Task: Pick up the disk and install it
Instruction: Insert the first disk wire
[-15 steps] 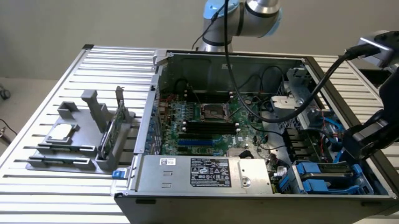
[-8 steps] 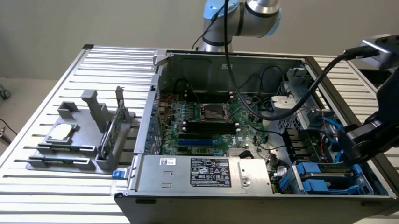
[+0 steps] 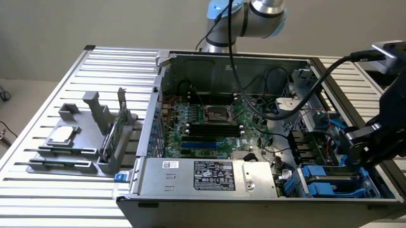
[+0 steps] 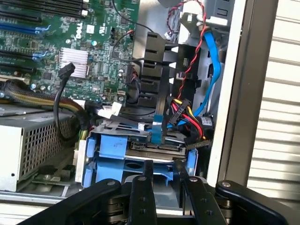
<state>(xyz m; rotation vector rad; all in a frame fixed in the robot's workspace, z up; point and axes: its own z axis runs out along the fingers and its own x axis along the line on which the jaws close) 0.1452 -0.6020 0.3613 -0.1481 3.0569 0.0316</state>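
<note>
Two black fingers (image 4: 146, 183) of the gripper (image 4: 163, 168) stand partway apart, leaving a narrow gap with blue plastic showing through it; whether they touch that plastic I cannot tell. One disk (image 4: 112, 146), blue-railed, lies in the drive bay at a corner of the one open computer case (image 3: 190, 69), just beside one grey power supply (image 3: 190, 175). Outside the case, on the exterior view's left, one grey stand (image 3: 95, 104) carries one silver chip (image 3: 63, 135) and one green card (image 3: 121, 114).
</note>
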